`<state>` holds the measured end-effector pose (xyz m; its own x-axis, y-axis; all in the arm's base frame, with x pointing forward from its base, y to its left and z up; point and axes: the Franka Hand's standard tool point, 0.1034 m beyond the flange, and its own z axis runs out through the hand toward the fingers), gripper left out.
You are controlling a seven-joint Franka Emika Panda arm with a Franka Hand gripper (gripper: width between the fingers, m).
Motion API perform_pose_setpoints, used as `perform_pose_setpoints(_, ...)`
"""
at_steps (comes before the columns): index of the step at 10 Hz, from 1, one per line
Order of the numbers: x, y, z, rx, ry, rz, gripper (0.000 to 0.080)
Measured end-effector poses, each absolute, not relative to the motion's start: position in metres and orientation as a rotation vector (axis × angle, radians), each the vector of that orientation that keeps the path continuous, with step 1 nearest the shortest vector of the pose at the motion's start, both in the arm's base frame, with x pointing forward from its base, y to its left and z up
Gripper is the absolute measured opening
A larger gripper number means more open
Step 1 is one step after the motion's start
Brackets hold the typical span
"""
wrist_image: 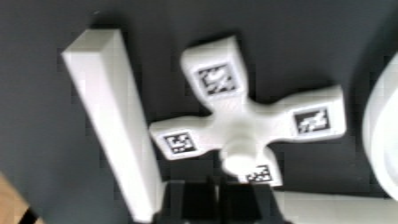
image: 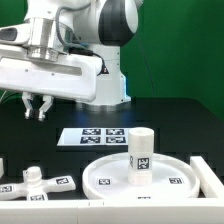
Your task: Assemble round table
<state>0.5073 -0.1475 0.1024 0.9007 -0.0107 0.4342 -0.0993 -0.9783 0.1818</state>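
The round disc (image: 105,180) lies flat at the front of the black table, and the short cylinder leg (image: 141,155) stands upright at its middle. The cross-shaped foot (image: 45,182) lies flat on the table toward the exterior view's left of the disc. In the wrist view the foot (wrist_image: 240,105) fills the middle, with its tags facing up. My gripper (image: 37,107) hangs high above the table over the foot, touching nothing. In the wrist view its dark fingers (wrist_image: 199,200) stand together, so the gripper (wrist_image: 222,200) is shut and empty.
The marker board (image: 100,135) lies behind the disc. A long white bar (wrist_image: 103,120) lies beside the foot. White rig pieces stand at the exterior view's right (image: 210,175) and far left (image: 4,165). The disc's rim (wrist_image: 386,120) shows at the wrist view's edge.
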Motion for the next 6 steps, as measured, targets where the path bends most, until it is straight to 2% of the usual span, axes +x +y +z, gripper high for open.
perform_pose_setpoints(3, 0.5026, -0.1489, 0.0931, 2.845, -0.071, 0.663, 0.0012)
perform_pose_setpoints(4, 0.503, -0.1488, 0.0933, 2.846, -0.071, 0.663, 0.0168)
perform_pose_setpoints(5, 0.5028, -0.1454, 0.0893, 2.904, -0.094, 0.588, 0.0168)
perform_pose_setpoints(6, 0.5103, -0.1422, 0.0938, 2.984, -0.111, 0.49, 0.0341)
